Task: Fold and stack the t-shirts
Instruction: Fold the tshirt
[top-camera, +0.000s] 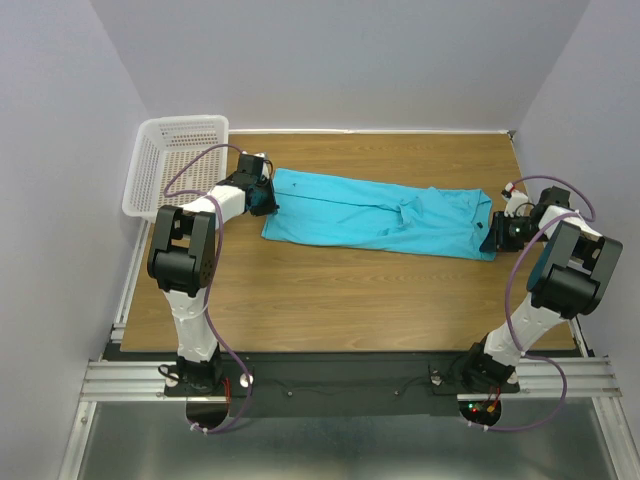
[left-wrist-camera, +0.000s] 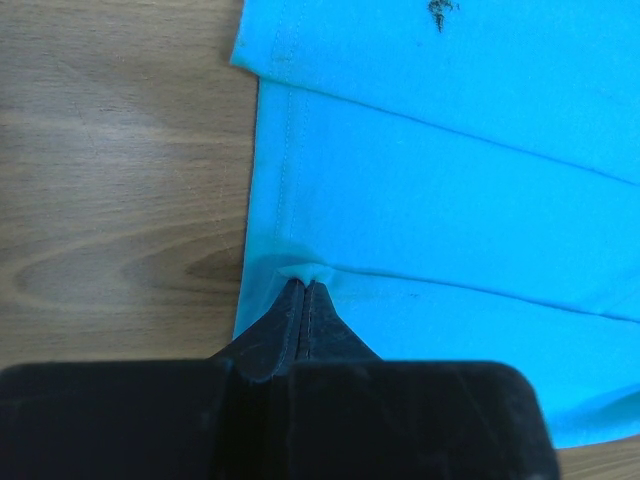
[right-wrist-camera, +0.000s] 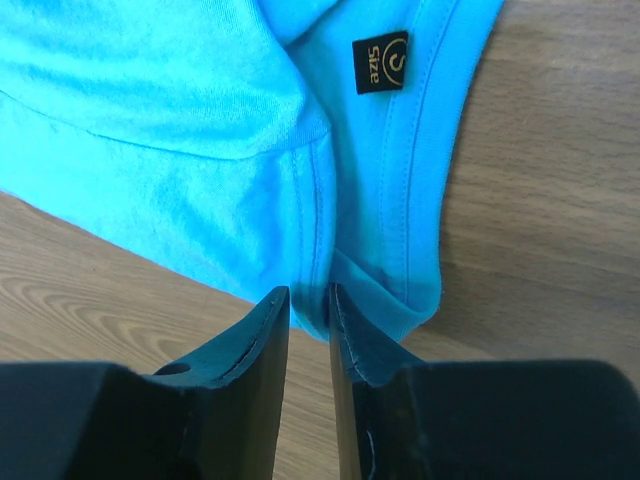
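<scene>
One turquoise t-shirt (top-camera: 370, 212) lies folded lengthwise in a long strip across the far half of the wooden table. My left gripper (top-camera: 268, 198) is at its left end. In the left wrist view it (left-wrist-camera: 303, 285) is shut tight on a small pinch of the hem edge of the shirt (left-wrist-camera: 450, 180). My right gripper (top-camera: 490, 233) is at the shirt's right end, by the neck. In the right wrist view its jaws (right-wrist-camera: 310, 295) stand narrowly apart, with the shirt's (right-wrist-camera: 200, 150) shoulder seam edge between the tips. A black size label (right-wrist-camera: 380, 63) shows inside the collar.
A white plastic mesh basket (top-camera: 175, 165) stands at the far left of the table, just left of my left arm. Bare wood (top-camera: 350, 300) lies between the shirt and the arm bases. Grey walls close in the back and both sides.
</scene>
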